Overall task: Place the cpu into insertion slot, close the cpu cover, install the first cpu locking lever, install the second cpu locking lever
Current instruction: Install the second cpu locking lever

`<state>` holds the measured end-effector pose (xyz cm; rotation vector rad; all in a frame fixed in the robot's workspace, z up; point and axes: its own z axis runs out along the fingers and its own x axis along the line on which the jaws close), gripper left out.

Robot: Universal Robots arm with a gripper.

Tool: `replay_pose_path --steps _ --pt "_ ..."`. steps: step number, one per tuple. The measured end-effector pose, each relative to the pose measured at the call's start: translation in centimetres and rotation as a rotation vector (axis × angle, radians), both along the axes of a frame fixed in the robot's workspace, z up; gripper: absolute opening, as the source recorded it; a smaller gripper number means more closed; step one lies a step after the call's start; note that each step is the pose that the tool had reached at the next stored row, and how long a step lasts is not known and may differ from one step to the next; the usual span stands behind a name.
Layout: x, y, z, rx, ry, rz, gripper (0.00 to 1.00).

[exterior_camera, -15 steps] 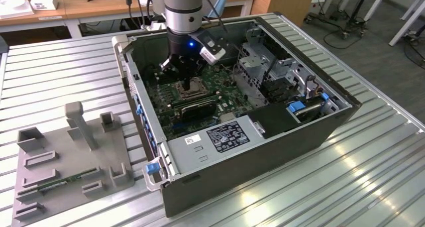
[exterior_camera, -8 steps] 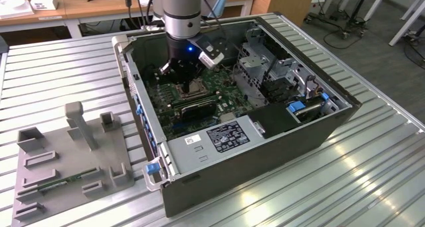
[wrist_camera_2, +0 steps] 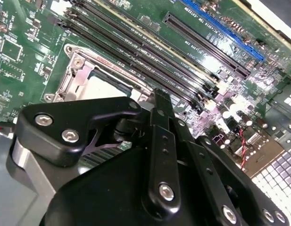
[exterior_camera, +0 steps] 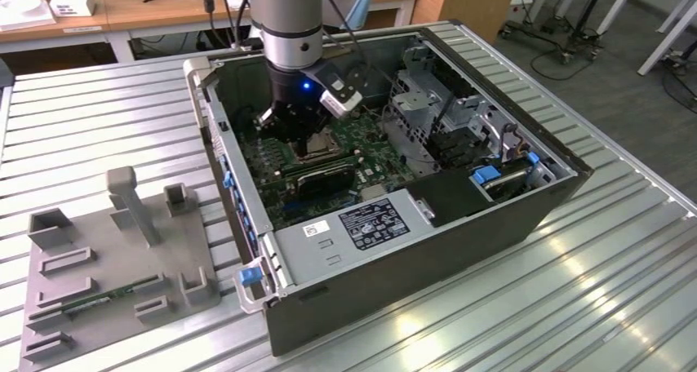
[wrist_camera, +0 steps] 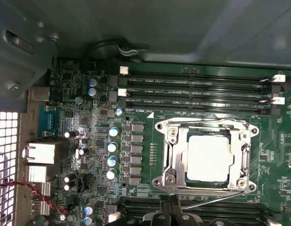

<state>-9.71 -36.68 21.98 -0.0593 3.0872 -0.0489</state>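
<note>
The cpu sits in the slot with the cover down over it. The gripper hovers just above, at a thin lever along the socket's edge; it is clenched on nothing. A lever is best pressed evenly and hooked under its catch. The case lies open on a slatted table, a grey fixture beside it, desks behind
</note>
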Motion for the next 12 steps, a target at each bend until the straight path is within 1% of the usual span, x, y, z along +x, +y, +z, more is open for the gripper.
replay_pose_path --steps 1,2,3,4,5,8,12 --pt "-0.03 -0.03 -0.13 0.0001 -0.0009 0.0 0.11" --pt "-0.12 -0.09 -0.4 0.0002 -0.0031 0.0 0.11" --pt "-0.23 -0.13 -0.63 0.0005 -0.0066 0.0 0.11" --pt "-0.34 -0.14 -0.75 0.0032 -0.0155 0.0 0.11" --pt "-0.36 -0.13 -0.76 0.0042 -0.0172 0.0 0.11" --pt "-0.4 -0.13 -0.77 0.0043 -0.0174 0.0 0.11" --pt "-0.76 -0.13 -0.92 0.0042 -0.0172 0.0 0.11"
